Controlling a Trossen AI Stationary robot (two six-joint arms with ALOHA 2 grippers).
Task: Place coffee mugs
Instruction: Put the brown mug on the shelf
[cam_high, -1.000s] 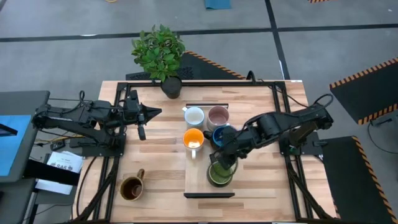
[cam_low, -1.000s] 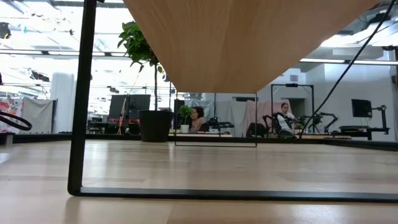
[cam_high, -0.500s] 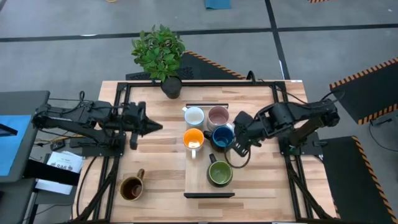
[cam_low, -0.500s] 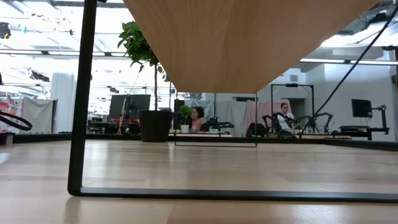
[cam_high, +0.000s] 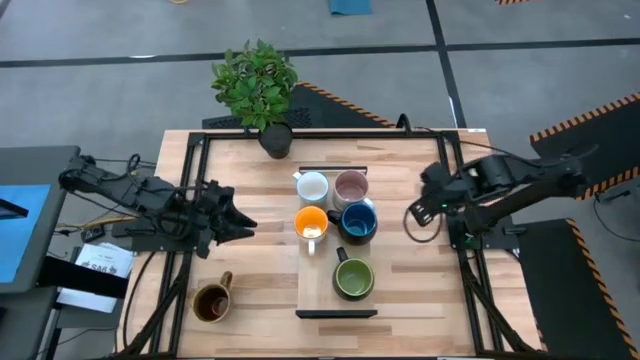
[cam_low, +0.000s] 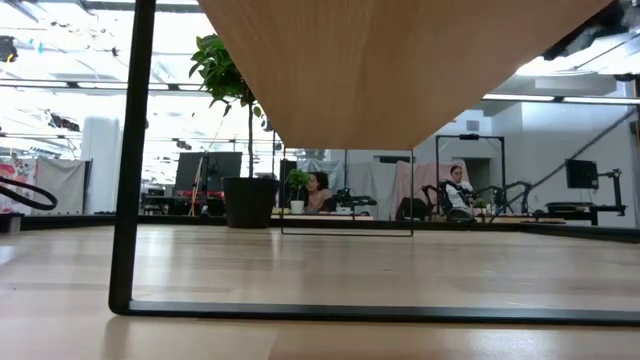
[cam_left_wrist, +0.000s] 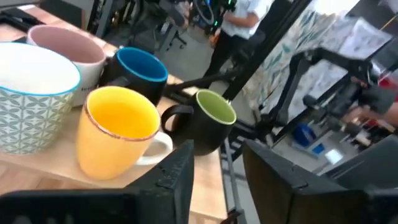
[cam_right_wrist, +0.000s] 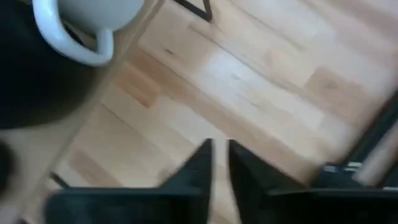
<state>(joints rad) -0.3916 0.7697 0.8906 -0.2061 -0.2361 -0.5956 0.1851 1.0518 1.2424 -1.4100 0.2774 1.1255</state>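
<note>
Five mugs (cam_high: 335, 223) clustered at the middle of the desk (cam_high: 420, 300), a sixth mug (cam_high: 211, 301) apart near the front left corner, a potted plant (cam_high: 257, 87) at the back edge.

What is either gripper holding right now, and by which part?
Nothing is held. The left gripper is open and empty beside the mug group; the right gripper is nearly shut over bare wood. The glossy brown ceramic mug sits untouched.
</note>
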